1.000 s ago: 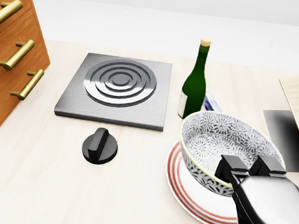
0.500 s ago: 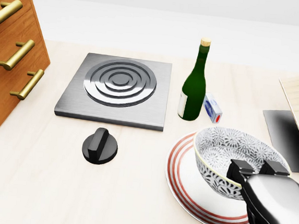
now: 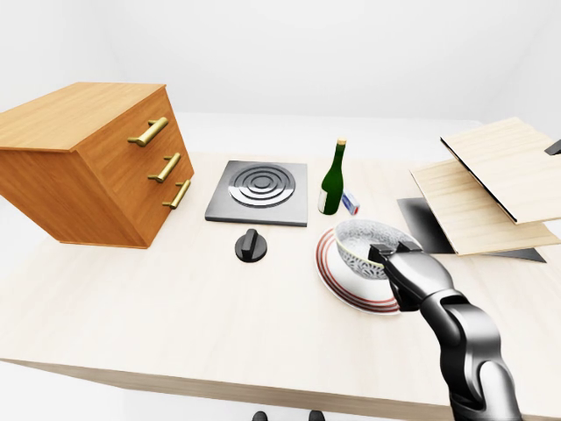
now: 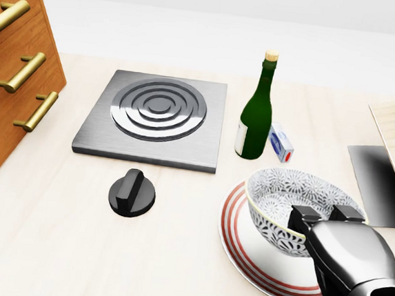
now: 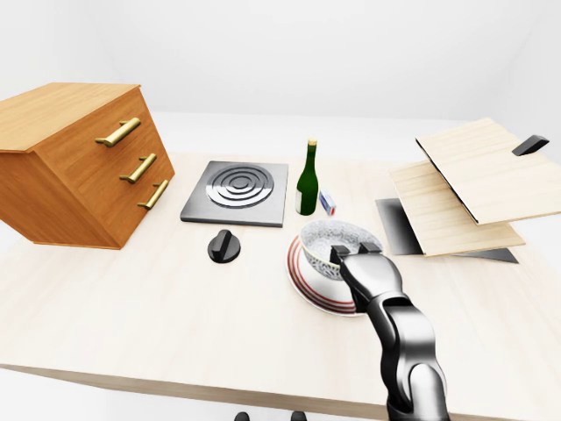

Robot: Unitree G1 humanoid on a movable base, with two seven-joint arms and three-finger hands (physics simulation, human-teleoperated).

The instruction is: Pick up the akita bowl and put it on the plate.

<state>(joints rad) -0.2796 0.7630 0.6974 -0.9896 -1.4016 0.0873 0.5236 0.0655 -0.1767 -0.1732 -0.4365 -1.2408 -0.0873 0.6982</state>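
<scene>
1. Akita bowl [image 4: 283, 197] at lower right of the head view, tilted over the plate [image 4: 244, 252], right hand [image 4: 344, 254] clamped on its lower-right rim.
2. Bowl touching plate? Can't tell, the hand covers that side.
3. Bottle [image 4: 257, 112] and small box [image 4: 280, 143] crowd just above; tabletop [image 4: 50, 246] stretches left to the knob [image 4: 132, 193].
4. Plate's right edge hidden.
</scene>
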